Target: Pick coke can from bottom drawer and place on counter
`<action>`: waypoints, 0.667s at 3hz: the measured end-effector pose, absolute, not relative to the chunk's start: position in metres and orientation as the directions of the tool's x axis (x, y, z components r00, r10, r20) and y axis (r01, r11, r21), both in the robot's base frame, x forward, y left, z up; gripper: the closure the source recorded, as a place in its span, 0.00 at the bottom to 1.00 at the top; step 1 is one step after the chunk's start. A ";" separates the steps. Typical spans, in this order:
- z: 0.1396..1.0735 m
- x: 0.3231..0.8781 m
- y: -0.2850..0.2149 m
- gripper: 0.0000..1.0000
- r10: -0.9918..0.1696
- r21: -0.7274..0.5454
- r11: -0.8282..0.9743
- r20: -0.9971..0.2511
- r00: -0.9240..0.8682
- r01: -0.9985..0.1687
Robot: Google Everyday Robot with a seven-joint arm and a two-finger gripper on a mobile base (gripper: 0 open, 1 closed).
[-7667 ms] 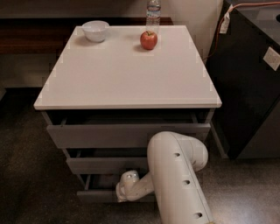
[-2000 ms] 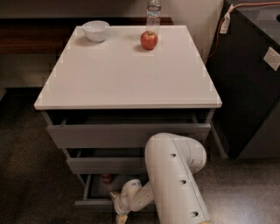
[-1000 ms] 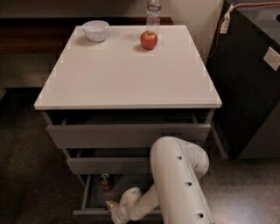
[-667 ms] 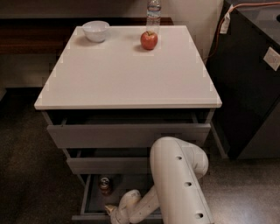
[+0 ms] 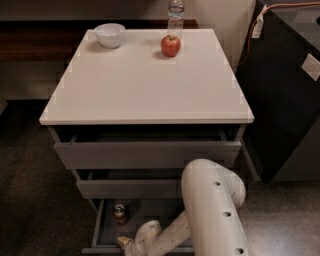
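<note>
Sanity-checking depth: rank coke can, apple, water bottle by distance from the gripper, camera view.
The gripper sits at the bottom drawer front.
1. coke can, inside that drawer
2. apple, far end of counter
3. water bottle, behind the apple

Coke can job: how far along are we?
Done: the bottom drawer stands open, with the coke can upright inside, towards the left. In hand: the gripper is low at the drawer's front edge, in front of the can and apart from it. Left: grasp the can, lift it out and set it on the counter, where the near part is bare.
</note>
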State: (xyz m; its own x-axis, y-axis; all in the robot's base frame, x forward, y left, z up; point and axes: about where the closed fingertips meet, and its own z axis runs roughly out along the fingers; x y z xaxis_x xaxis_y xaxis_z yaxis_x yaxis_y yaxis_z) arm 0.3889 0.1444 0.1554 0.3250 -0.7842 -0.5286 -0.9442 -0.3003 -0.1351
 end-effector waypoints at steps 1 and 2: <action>0.165 0.395 0.144 0.00 -0.782 -0.163 -0.289 -0.528 0.331 -0.943; 0.182 0.407 0.144 0.00 -0.781 -0.204 -0.274 -0.523 0.341 -0.940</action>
